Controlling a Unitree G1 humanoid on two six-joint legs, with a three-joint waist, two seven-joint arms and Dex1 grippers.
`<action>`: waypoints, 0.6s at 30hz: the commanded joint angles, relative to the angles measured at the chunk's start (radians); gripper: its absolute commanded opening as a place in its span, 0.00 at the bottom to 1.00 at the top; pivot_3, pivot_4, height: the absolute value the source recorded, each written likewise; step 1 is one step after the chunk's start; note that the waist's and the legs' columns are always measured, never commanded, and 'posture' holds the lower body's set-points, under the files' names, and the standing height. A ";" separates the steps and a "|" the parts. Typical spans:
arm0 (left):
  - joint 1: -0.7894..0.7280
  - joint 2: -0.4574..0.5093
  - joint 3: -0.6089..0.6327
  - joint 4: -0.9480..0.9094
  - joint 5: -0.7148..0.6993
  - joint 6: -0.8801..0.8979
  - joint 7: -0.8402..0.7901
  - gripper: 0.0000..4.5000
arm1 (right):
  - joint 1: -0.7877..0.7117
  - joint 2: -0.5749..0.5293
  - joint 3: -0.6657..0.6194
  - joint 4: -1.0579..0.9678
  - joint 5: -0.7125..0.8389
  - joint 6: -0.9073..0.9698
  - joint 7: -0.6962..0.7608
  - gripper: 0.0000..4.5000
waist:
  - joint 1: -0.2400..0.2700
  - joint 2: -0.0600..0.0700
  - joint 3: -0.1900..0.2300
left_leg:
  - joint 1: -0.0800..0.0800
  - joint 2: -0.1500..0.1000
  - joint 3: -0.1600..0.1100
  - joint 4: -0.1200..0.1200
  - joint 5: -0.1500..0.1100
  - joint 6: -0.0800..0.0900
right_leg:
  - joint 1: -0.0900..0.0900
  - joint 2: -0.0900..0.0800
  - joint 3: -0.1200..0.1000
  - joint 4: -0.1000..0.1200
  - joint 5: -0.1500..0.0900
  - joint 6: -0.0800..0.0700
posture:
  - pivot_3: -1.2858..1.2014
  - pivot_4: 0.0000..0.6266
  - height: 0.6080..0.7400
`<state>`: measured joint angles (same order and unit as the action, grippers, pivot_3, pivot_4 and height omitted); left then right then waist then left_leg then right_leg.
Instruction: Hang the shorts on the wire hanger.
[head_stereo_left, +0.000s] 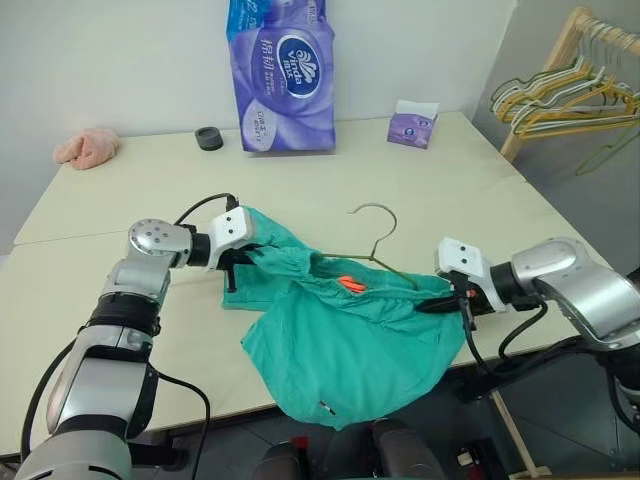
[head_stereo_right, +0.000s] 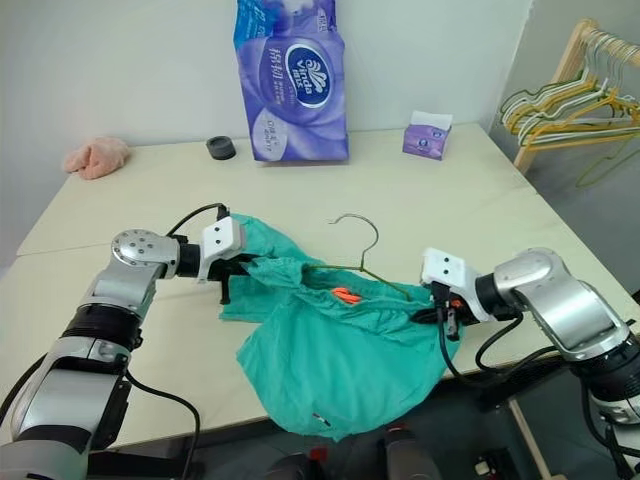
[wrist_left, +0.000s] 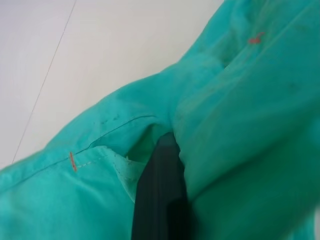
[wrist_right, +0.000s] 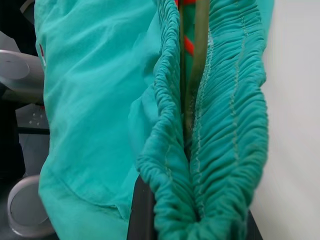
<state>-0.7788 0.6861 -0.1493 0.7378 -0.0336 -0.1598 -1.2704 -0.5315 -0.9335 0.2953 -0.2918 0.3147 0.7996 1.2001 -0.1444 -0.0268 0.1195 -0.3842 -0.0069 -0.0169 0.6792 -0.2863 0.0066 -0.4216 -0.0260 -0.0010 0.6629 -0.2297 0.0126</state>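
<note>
The teal shorts (head_stereo_left: 350, 350) lie bunched on the table (head_stereo_left: 300, 180), with their lower part hanging over its front edge. The olive wire hanger (head_stereo_left: 382, 222) has its hook standing free in the air above the table, and its wire runs into the gathered waistband (wrist_right: 230, 125). My left gripper (head_stereo_left: 255, 258) is shut on the shorts' left end; fabric wraps around a black finger (wrist_left: 160, 200) in the left wrist view. My right gripper (head_stereo_left: 436, 303) is shut on the waistband at the right end, with the hanger wire (wrist_right: 200, 50) lying in the fold.
At the back of the table stand a purple tissue pack (head_stereo_left: 283, 75), a small tissue box (head_stereo_left: 413, 124) and a black round object (head_stereo_left: 209, 138). A pink cloth (head_stereo_left: 87, 147) lies far left. A wooden rack with hangers (head_stereo_left: 570, 95) stands at the right.
</note>
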 joint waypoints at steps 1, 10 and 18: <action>-0.021 0.028 0.034 0.000 0.003 -0.012 0.027 0.00 | 0.014 -0.025 -0.048 -0.025 0.023 0.004 0.007 0.00 | -0.001 0.000 0.000 | 0.000 0.000 0.000 0.000 0.000 0.000 | 0.000 0.000 0.000 0.000 0.000 0.000 | 0.42 0.16 1.00; 0.028 -0.018 0.038 -0.095 -0.053 0.071 0.013 0.00 | -0.010 0.011 -0.059 -0.021 0.057 0.047 -0.020 0.00 | 0.000 0.000 0.000 | 0.000 0.000 0.000 0.000 0.000 0.000 | 0.000 0.000 0.000 0.000 0.000 0.000 | 0.42 0.16 1.00; 0.062 -0.026 0.073 -0.144 -0.049 0.049 0.113 0.39 | -0.001 0.028 -0.079 -0.032 0.083 0.085 -0.054 0.00 | 0.000 0.000 0.000 | 0.000 0.000 0.000 0.000 0.000 0.000 | 0.000 0.000 0.000 0.000 0.000 0.000 | 0.42 0.15 1.00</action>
<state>-0.7163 0.6599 -0.1092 0.6288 -0.0750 -0.0952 -1.1862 -0.5211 -0.9096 0.2557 -0.2927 0.3773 0.8770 1.1564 -0.1448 -0.0268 0.1195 -0.3842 -0.0068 -0.0169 0.6792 -0.2864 0.0066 -0.4215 -0.0262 -0.0005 0.6630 -0.2297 0.0126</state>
